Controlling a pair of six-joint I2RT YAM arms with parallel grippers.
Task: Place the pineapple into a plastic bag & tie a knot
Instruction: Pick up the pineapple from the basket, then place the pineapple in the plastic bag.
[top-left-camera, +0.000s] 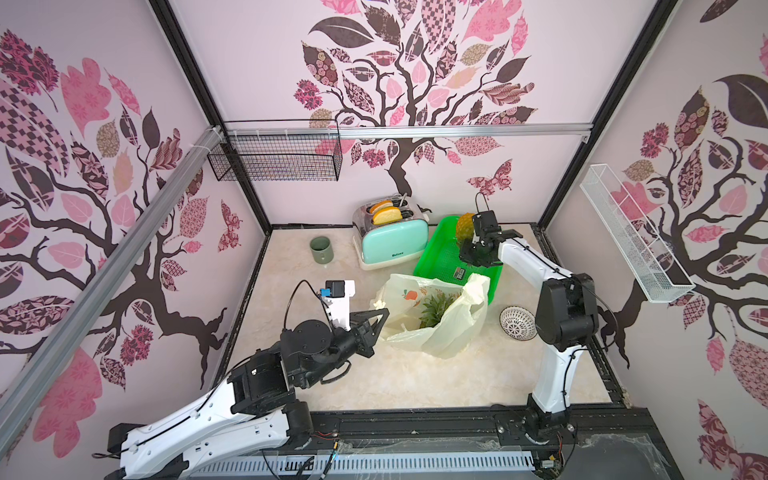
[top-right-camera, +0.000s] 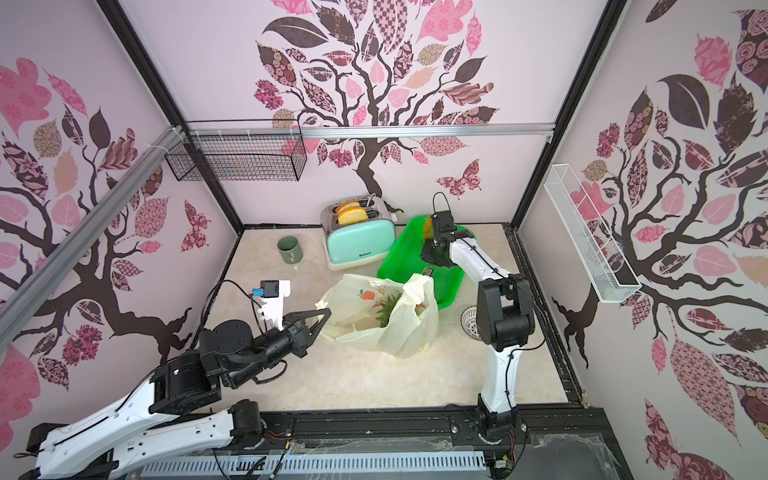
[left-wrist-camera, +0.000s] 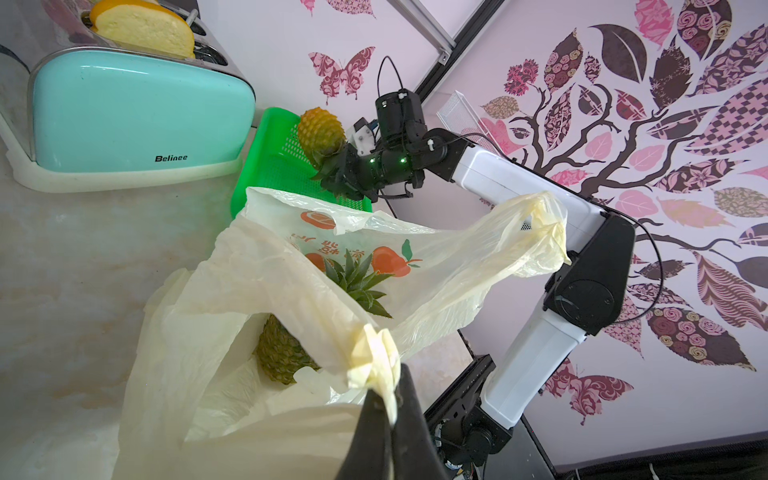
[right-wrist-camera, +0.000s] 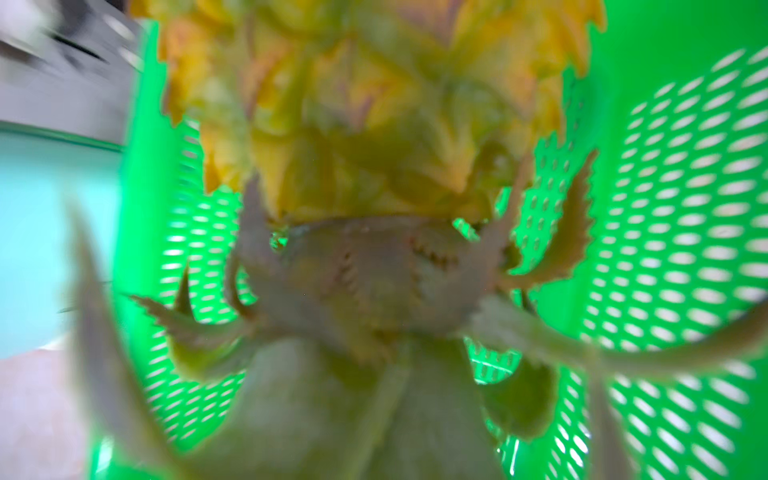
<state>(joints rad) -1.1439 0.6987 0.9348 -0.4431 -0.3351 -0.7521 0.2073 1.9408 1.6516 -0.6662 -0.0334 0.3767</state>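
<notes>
left hand (left-wrist-camera: 386, 386) on crinkled plastic bag (left-wrist-camera: 257, 266)

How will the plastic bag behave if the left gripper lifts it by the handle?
The plastic bag looks thin and wrinkled, so it will probably sag and fold. The pineapple inside would likely pull the bottom down. The handle pinched in the left gripper may stretch.

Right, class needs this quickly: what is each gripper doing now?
Left gripper: closed, holding the plastic bag handle.
Right gripper: apparently closed on the yellow pineapple crown.

Left pincer (left-wrist-camera: 385, 395), right pincer (left-wrist-camera: 329, 173): both closed
</notes>
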